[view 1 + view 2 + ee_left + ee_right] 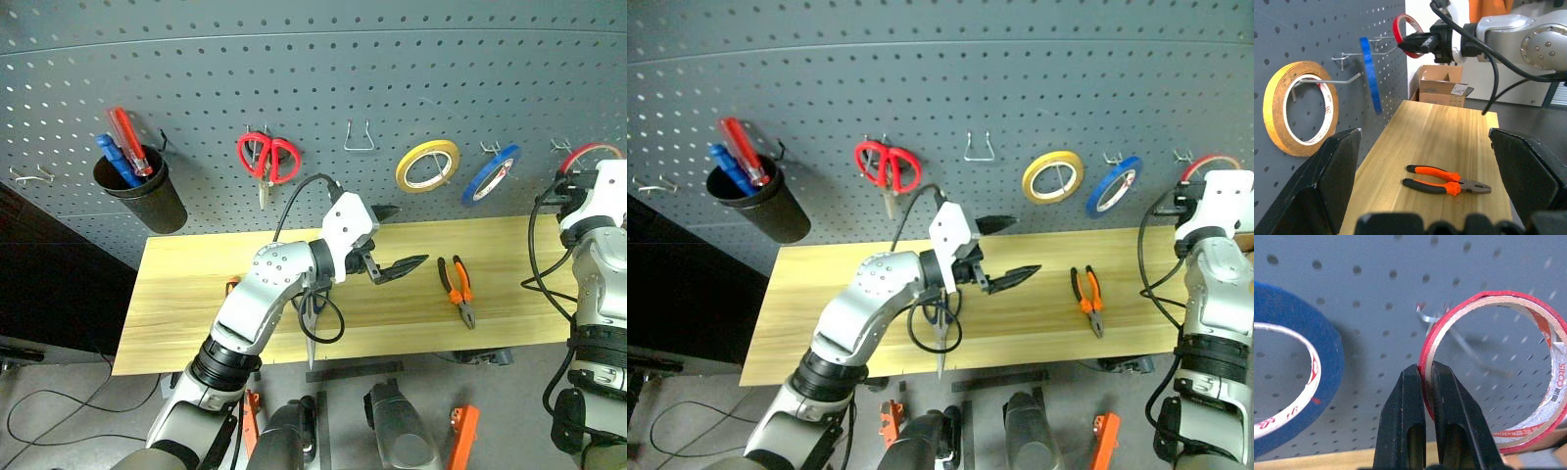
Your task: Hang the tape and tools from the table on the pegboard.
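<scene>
Scissors [940,338] with dark handles lie under my left arm, whose pincer [389,245] hangs spread and empty over the table [196,294]; pliers [458,288] wait further right. At the pegboard [313,88], my right pincer [1424,382] pinches the red tape [1488,367] against its hook [1449,333]; I should release only once the ring's hole sits over the prong.

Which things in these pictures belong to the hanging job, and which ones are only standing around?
Belong to the job:
- red tape, pinched by the right pincer at a hook
- pliers on the table
- pegboard

Only around:
- yellow tape, blue tape, red-handled scissors, all hanging
- black cup with pens
- cardboard box
</scene>
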